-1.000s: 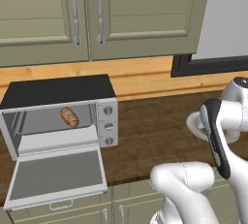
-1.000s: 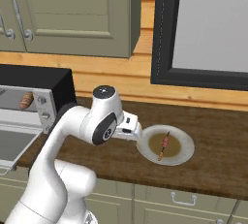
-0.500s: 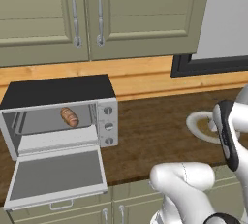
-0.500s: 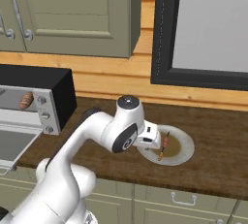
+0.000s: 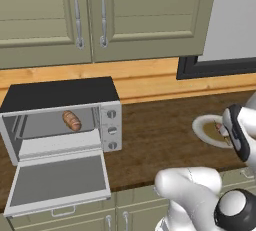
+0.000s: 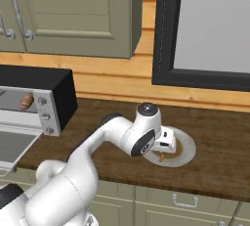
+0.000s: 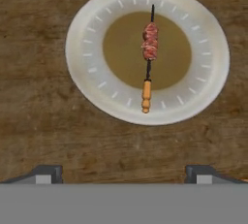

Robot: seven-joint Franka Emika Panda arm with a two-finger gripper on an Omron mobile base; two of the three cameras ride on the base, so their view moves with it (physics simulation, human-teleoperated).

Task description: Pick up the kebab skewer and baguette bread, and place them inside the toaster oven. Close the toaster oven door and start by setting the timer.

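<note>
in the hand view the gripper [image 7: 124, 173] sits at the bottom edge, jaws spread wide and holding nothing. above it, at upper centre, the kebab skewer [image 7: 148, 56] lies on a white plate [image 7: 87, 68]. the baguette bread [image 5: 72, 120] rests inside the toaster oven [image 5: 60, 117], at the left of the left base view, with the toaster oven door [image 5: 57, 182] hanging open.

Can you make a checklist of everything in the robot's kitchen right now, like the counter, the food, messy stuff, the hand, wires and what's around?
Surface: dark wooden counter, bare between oven and plate.
Job's things: baguette bread lies inside the toaster oven; toaster oven door hangs open, flat. Kebab skewer lies on a white plate, in its brown middle.
Clutter: nothing seen.
Grippers: gripper open, above the plate, holding nothing.
Cables: nothing seen.
Surroundings: green cupboards above, wooden wall strip, dark-framed window, drawers below the counter.
</note>
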